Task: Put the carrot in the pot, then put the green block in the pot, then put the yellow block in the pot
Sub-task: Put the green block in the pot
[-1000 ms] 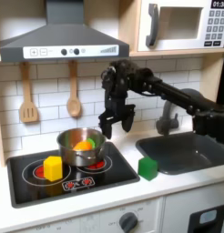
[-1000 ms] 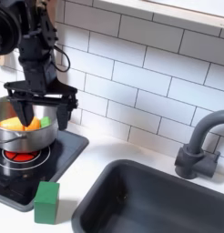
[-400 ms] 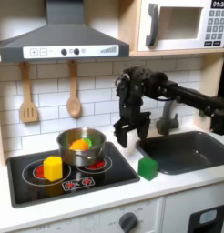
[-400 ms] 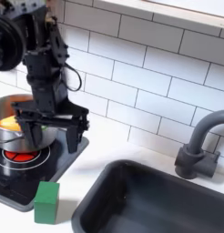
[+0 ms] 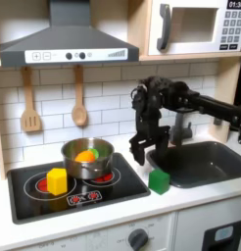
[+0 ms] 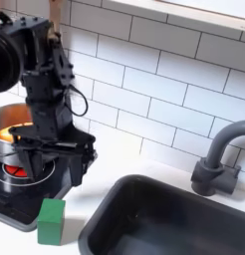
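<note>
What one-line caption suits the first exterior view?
Open gripper hovers above the green block; carrot sits in the pot.

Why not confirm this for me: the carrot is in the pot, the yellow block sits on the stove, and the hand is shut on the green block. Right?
Not quite. The hand is open and empty, above the green block, which sits on the counter, as the first exterior view shows. The rest stands: the carrot is in the pot, and the yellow block sits on the stove.
</note>
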You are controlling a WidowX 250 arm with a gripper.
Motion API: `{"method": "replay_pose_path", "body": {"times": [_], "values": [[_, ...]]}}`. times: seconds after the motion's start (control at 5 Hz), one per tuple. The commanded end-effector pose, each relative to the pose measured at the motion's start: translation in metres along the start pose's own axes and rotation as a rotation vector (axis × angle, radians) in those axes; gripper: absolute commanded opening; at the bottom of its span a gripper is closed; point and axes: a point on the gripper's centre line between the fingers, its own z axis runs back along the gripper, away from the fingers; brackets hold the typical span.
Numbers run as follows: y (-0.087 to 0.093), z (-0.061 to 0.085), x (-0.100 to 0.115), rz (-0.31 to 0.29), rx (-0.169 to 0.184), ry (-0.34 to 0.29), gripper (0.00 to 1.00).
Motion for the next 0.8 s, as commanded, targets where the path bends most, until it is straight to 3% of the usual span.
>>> {"method": "replay_pose_path", "body": {"times": [0.0,0.4,0.6], "values": [[-0.006,-0.001,-0.019,-0.033,0.002,0.001,1.0],[-0.002,-0.003,-0.029,-0.02,0.018,0.007,1.0],[-0.001,-0.011,-0.028,0.008,0.06,0.021,1.0]]}}
